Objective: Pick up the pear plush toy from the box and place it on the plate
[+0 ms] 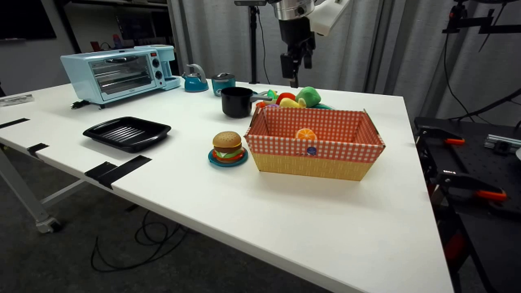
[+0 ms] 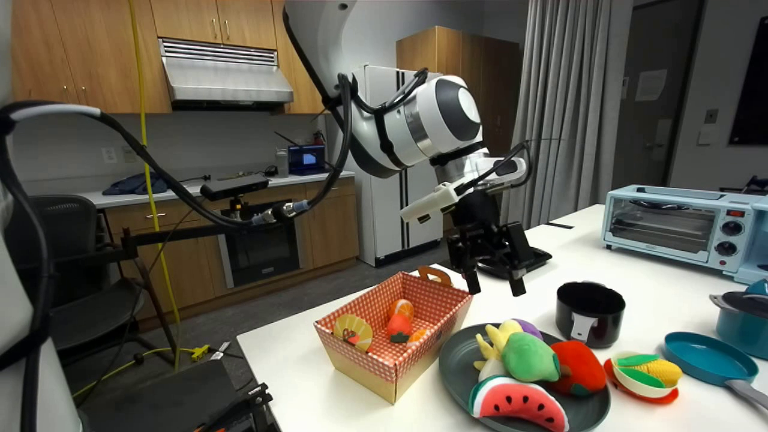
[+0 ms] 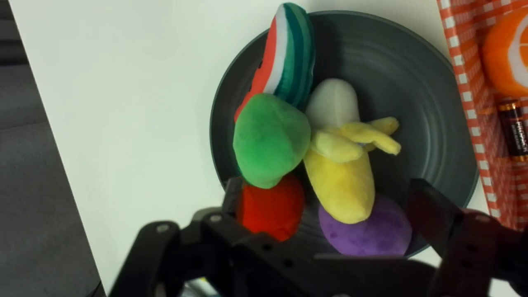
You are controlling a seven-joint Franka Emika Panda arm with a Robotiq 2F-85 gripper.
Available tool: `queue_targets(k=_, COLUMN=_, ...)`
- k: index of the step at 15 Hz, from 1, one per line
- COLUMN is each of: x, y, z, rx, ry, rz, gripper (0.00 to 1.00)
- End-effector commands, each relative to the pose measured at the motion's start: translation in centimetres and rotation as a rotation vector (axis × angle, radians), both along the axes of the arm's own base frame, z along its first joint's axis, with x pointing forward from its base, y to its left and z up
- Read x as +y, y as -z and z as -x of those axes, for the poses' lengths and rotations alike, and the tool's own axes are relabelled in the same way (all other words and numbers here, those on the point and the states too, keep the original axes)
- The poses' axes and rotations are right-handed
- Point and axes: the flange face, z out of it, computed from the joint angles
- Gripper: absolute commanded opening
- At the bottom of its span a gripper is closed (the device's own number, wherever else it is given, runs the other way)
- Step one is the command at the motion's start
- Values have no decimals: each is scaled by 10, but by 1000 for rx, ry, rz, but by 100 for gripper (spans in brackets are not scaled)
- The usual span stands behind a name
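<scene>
The green pear plush (image 2: pixel 531 357) lies on the dark grey plate (image 2: pixel 454 366) among other plush toys. It also shows in the wrist view (image 3: pixel 270 140), leaning on a watermelon slice and a red plush, and behind the box in an exterior view (image 1: pixel 310 97). The checked box (image 1: pixel 309 165) stands beside the plate; its wall is at the right of the wrist view (image 3: pixel 464 82). My gripper (image 2: pixel 495 288) is open and empty, raised above the table near the plate and box. In the wrist view its fingers (image 3: pixel 326 185) are wide apart over the plate, touching nothing visible.
The plate also bears a banana (image 3: pixel 342 185), watermelon (image 3: pixel 288 57), red plush (image 3: pixel 272 206) and purple plush (image 3: pixel 367 231). The box holds an orange (image 2: pixel 402 309) and a red toy (image 2: pixel 398 327). A black pot (image 2: pixel 591 312), corn dish (image 2: pixel 645 375) and toy burger (image 1: pixel 227 146) stand nearby.
</scene>
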Motion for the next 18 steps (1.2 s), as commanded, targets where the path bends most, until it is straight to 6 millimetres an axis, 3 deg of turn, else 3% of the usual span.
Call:
queue_targets(k=1, x=7, y=-16, z=13, rx=23, ry=22, rz=26, gripper=100)
queue_targets(k=12, x=26, y=-39, z=27, rx=81, ry=25, rz=1, gripper=100)
queue_targets(k=13, x=27, y=-38, z=29, rx=106, ry=29, rz=-23, gripper=100)
queue_targets(k=14, x=26, y=-30, z=19, rx=76, ry=19, rz=9, gripper=100)
queue_targets(k=18, x=30, y=-30, z=22, rx=94, ry=25, rz=-7, gripper=100)
